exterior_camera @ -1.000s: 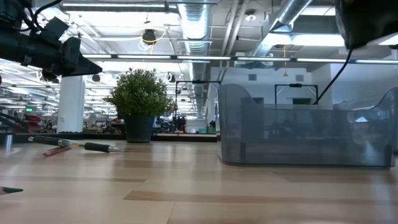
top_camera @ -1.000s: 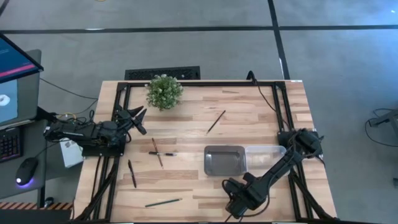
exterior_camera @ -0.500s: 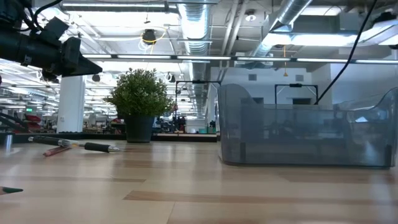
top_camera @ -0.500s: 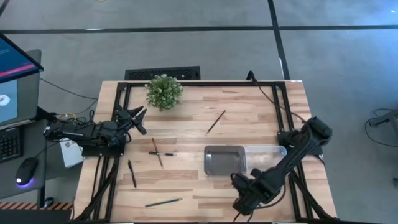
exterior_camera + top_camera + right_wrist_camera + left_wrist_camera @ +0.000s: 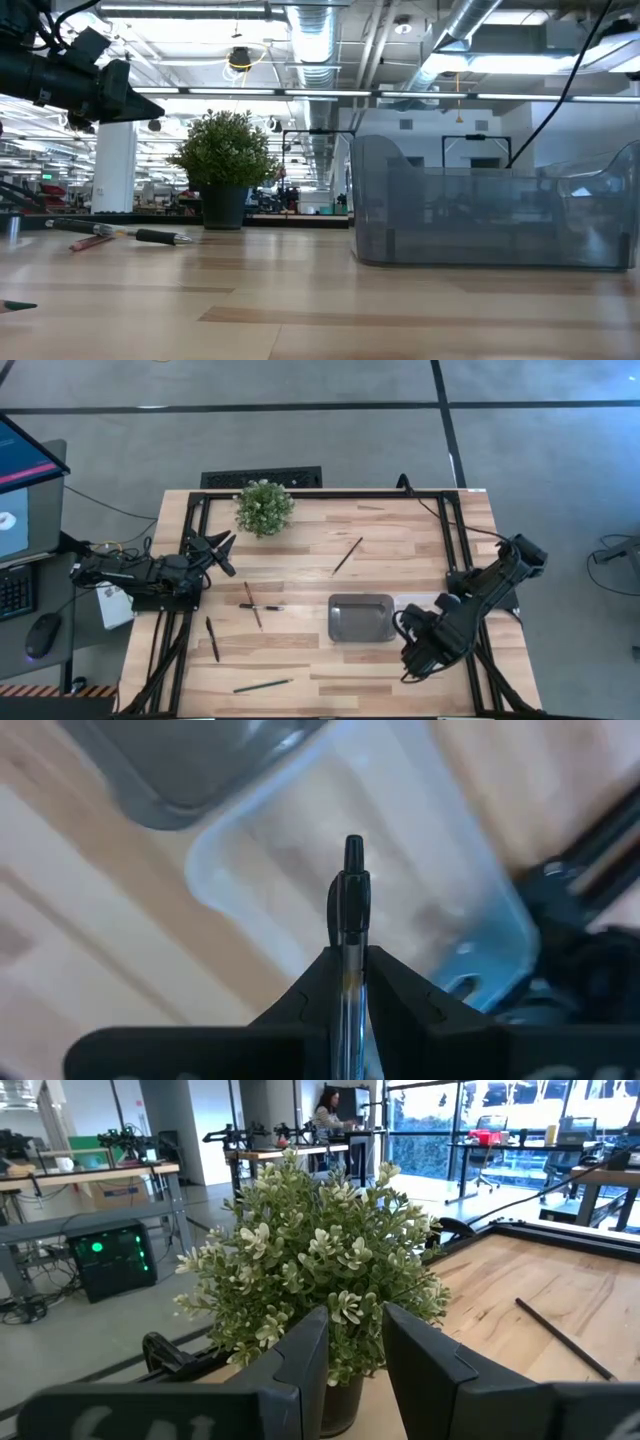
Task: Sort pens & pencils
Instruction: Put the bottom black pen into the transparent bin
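Left gripper (image 5: pixel 222 549) waits at the table's left edge beside the plant (image 5: pixel 264 507), fingers slightly apart on nothing; loose pens (image 5: pixel 212 639) and pencils (image 5: pixel 347 556) lie scattered left of centre. Lower right, right gripper (image 5: pixel 349 982) pinches a pen (image 5: pixel 351 935), its long axis pointing over the clear bin (image 5: pixel 400 900) beside the metal tray (image 5: pixel 361 617). Wood tabletop (image 5: pixel 300 660), open workshop beyond.

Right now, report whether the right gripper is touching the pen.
Touching. The right wrist view shows the right gripper shut on the pen, fingers pressed against both sides of its barrel, above the clear bin.
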